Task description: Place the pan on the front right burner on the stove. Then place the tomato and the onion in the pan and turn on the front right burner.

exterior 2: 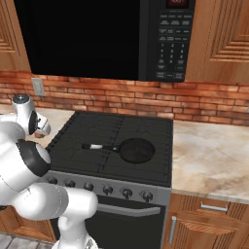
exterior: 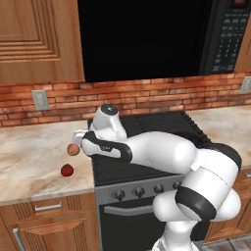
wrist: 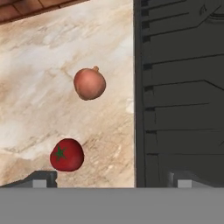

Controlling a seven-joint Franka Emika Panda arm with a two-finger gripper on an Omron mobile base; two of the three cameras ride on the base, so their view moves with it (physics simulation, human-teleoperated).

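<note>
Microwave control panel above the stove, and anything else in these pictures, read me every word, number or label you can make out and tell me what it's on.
Nothing can be read.
Microwave keypad: rows of pale button markings, too small and blurred to read.
Microwave display: a reddish glow, no legible digits.
Stove knobs: no readable marks.
Wall outlet, tomato, onion, pan: no text.

We count one tomato (wrist: pixel 66 155) and one onion (wrist: pixel 89 84), both on the marble counter (exterior: pixel 29 157) left of the stove (exterior 2: pixel 114 146). One pan (exterior 2: pixel 137 150) sits on the front right burner (exterior 2: pixel 141 158). Along the stove's front we see six knobs (exterior 2: pixel 107 190), and above it one microwave (exterior 2: pixel 104 39).
</note>
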